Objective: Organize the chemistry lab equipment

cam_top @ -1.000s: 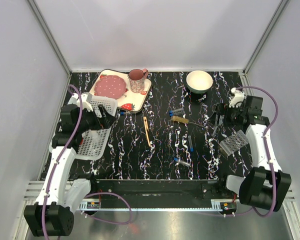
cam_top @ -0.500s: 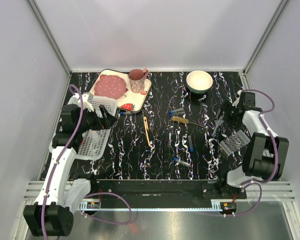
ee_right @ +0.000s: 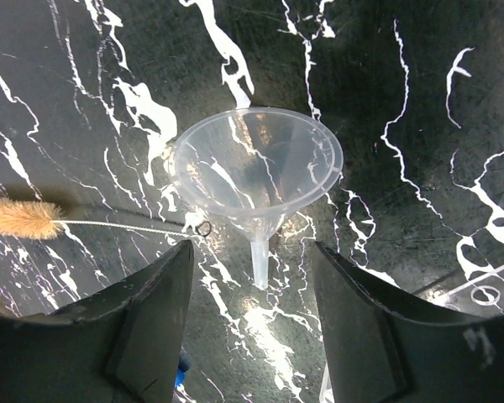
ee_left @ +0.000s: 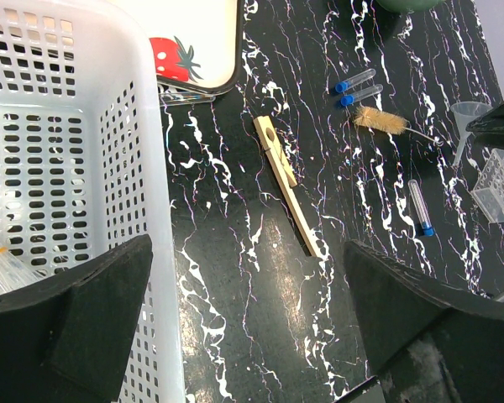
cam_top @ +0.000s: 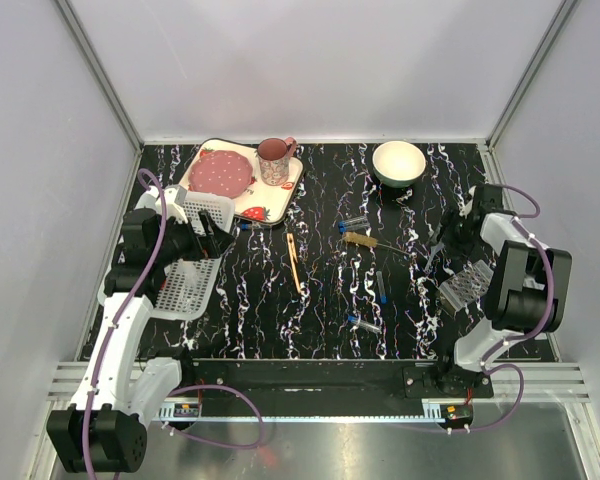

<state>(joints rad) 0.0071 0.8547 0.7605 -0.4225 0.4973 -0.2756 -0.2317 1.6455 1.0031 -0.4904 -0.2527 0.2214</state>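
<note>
Plainly the right gripper [ee_right: 250, 252] was the nearer one: the clear funnel [ee_right: 256, 168] lay on the black table [ee_right: 420, 117] just ahead of it, mouth tilted upward, stem running back between the fingers. Its jaws stood partly apart either side of the stem, gripping nothing. The left gripper [ee_left: 245, 248], spread wide and empty, hung by the white basket [ee_left: 59, 126].

right hand [ee_right: 252, 269] brought down over the clear funnel [ee_right: 256, 172], its fingers [ee_right: 151, 319] narrowed from wide toward the funnel's sides, right arm [cam_top: 523, 280] folded up, elbow shifted away from its base
</note>
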